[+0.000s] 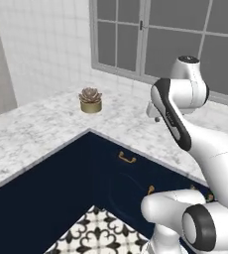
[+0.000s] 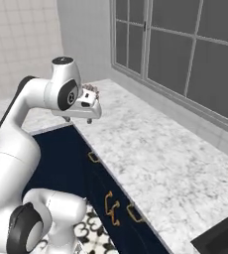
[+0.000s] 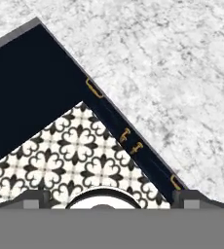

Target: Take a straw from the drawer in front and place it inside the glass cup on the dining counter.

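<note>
The tool (image 2: 89,119) hangs released, jaws wide, above the white-grey marble desk (image 1: 46,124) edge. The wide navy-blue drawer with its small brass bar handle (image 1: 127,158) sits closed below that edge, left of the tool. Approach the handle squarely, jaws straddling the bar, then pull straight outward.

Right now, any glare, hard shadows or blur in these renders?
Left base view: flat even light, no glare; the potted succulent casts hardly any shadow on the marble worktop. Right base view: same flat light, soft edges throughout. Hand view: floor tiles and brass handles sharp enough, slightly pixelated.
</note>
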Controlling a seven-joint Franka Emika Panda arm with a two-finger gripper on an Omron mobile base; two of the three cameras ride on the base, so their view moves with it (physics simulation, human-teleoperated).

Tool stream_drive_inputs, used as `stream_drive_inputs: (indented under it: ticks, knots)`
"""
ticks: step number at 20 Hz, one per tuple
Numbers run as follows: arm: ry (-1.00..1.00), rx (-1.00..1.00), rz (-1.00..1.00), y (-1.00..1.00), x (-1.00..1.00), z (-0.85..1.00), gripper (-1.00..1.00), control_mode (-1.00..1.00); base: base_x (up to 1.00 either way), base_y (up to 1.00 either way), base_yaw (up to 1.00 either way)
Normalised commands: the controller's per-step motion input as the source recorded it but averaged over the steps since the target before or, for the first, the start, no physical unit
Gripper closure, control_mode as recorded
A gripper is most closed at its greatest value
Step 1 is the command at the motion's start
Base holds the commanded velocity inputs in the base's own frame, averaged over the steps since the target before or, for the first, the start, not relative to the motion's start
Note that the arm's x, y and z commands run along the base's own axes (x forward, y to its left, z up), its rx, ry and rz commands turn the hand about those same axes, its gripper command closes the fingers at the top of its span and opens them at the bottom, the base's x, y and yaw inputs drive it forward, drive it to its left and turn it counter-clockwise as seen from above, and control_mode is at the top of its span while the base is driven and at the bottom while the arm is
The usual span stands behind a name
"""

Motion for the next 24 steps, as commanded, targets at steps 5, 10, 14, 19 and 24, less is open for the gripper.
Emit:
stream_drive_inputs:
  ticks: [5, 10, 14, 19, 24]
  knots:
    - [0.00, 0.00, 0.00, 0.00, 0.00, 0.00, -1.00, 1.00, -0.01, -0.84, 0.55]
    - [0.00, 0.00, 0.16, -0.17, -0.17, -0.02, -1.00, -1.00, -0.04, -0.33, 0.17]
    - [-0.05, -0.07, 0.05, 0.68, -0.31, -0.03, -1.00, -1.00, 0.00, 0.00, 0.00]
    - [-0.13, -0.26, -0.01, 0.98, 0.00, -0.39, -1.00, -1.00, 0.00, 0.00, 0.00]
    - [-0.22, -0.38, -0.05, 0.64, 0.13, -0.85, -1.00, -1.00, 0.00, 0.00, 0.00]
